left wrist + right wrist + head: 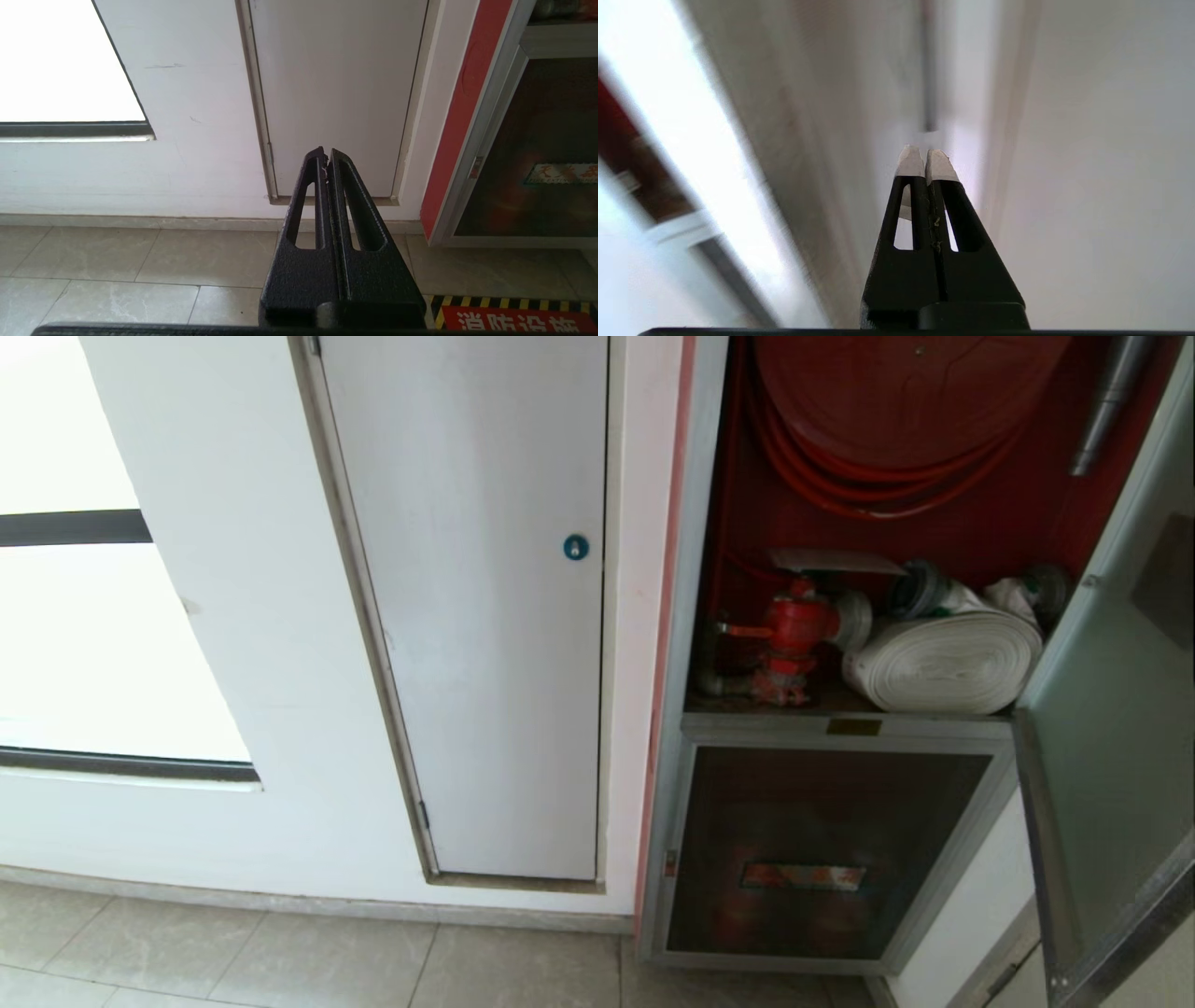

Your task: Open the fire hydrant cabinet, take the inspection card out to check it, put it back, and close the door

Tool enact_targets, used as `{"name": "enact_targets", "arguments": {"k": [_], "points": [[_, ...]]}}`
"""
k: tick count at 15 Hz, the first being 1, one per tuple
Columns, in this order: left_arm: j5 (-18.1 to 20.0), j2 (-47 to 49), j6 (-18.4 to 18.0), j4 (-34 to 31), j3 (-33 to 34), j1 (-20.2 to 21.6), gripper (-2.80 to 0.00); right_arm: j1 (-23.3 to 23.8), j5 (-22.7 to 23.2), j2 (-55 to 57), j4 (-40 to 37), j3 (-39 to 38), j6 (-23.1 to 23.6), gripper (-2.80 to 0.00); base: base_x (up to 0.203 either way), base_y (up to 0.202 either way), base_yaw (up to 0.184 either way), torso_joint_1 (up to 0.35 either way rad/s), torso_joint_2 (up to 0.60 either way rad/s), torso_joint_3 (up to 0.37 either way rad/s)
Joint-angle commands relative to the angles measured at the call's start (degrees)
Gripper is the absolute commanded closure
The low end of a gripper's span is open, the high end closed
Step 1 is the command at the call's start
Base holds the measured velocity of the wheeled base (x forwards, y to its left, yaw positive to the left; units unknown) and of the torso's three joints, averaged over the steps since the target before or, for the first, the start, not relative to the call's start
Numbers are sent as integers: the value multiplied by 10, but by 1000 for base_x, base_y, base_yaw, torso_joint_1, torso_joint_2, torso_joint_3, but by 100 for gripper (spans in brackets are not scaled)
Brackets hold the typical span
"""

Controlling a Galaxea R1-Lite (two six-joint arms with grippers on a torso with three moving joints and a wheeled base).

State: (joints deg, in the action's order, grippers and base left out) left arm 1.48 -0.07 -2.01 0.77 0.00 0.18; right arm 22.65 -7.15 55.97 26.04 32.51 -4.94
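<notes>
cabinet (728, 523): open, at right, red reel up, valve and white hose roll on its shelf | door (1111, 728): swung out at far right | card (836, 561): lies inside, above the valve | left gripper (327, 156): fingers pressed together, empty, low, facing the white panel (336, 93) | right gripper (924, 154): fingers clenched, empty, near a pale wall

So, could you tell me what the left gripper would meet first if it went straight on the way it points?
Most likely the plain white panel in the wall ahead of the left gripper, near its lower edge; depth is unclear.
</notes>
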Motion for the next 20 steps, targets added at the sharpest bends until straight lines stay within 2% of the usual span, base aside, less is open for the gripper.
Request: {"name": "enact_targets", "arguments": {"k": [1, 4, 7, 13, 16, 20], "points": [[0, 1, 0, 0, 7, 0, 0, -50, 10, 22, 4, 3, -1, 0, 0, 0, 0, 0, 0, 0], [0, 1, -1, 0, 7, 0, 0, -97, 22, 56, 17, 9, -2, 0, 0, 0, 0, 0, 0, 0], [0, 1, 0, 0, 7, 1, 0, -137, 36, 115, 81, 19, -2, 0, 0, 0, 0, 0, 0, 0], [0, 1, -1, 0, 7, 0, 0, -179, 53, 276, 220, 53, -20, 0, 0, 0, 0, 0, 0, 0], [0, 1, 0, 0, 7, 0, 0, -194, 68, 366, 251, 108, -26, 0, 0, 0, 0, 0, 0, 0], [0, 1, -1, 0, 7, 0, 0, -198, 72, 499, 257, 252, -27, 0, 0, 0, 0, 0, 0, 0]]}}
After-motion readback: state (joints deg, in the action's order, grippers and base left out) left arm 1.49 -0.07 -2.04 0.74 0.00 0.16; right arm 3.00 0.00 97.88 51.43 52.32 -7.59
